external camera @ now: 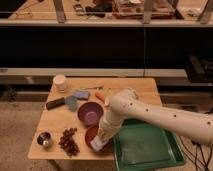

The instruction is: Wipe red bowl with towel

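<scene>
Dim warm light, soft blur; jaws (101, 141) low over table, dark bkgd.

Green tray (165, 160) beside what looks like grapes (68, 140).

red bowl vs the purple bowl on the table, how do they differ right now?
The red bowl sits at the table's front edge, beside the green tray; the purple bowl sits farther back, mid-table. The red bowl is mostly hidden by the gripper and the towel held over it; the purple bowl is uncovered and looks empty. The purple bowl shows its full round rim; the red bowl shows only its left rim. Both stand upright.
</scene>
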### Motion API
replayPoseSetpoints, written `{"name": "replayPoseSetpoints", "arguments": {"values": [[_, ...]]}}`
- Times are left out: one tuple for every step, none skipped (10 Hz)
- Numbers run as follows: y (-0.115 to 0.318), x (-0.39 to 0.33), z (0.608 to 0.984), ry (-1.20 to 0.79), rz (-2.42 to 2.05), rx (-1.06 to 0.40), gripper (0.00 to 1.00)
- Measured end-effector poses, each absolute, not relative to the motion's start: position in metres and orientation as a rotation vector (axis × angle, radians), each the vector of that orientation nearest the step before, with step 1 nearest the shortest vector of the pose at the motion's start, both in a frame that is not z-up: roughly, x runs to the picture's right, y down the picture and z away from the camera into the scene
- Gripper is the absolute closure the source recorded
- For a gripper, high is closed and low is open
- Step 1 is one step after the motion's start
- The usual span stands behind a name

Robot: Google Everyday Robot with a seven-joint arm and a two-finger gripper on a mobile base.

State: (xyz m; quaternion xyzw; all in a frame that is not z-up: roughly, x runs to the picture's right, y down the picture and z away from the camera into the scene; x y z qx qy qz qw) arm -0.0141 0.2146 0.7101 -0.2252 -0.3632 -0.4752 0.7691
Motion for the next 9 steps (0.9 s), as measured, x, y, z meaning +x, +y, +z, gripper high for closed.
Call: {"name": "replayPoseSetpoints", "arguments": {"values": [[0.204, -0.016, 0.718, -0.779, -1.031, -0.489, 1.0], [0.195, -0.023, 0.725, -0.775, -1.038, -0.484, 1.0], [0.189, -0.034, 0.725, -0.781, -1.045, -0.475, 1.0], [0.187, -0.046, 0.723, -0.8, -1.052, -0.46, 1.0], [0.189, -0.062, 0.717, -0.835, -1.069, -0.444, 1.0], [0.195, -0.069, 0.71, -0.862, -1.083, -0.44, 1.0], [0.201, -0.072, 0.703, -0.883, -1.089, -0.44, 1.0], [0.217, -0.069, 0.695, -0.91, -1.089, -0.455, 1.0], [0.227, -0.063, 0.695, -0.915, -1.086, -0.469, 1.0]]}}
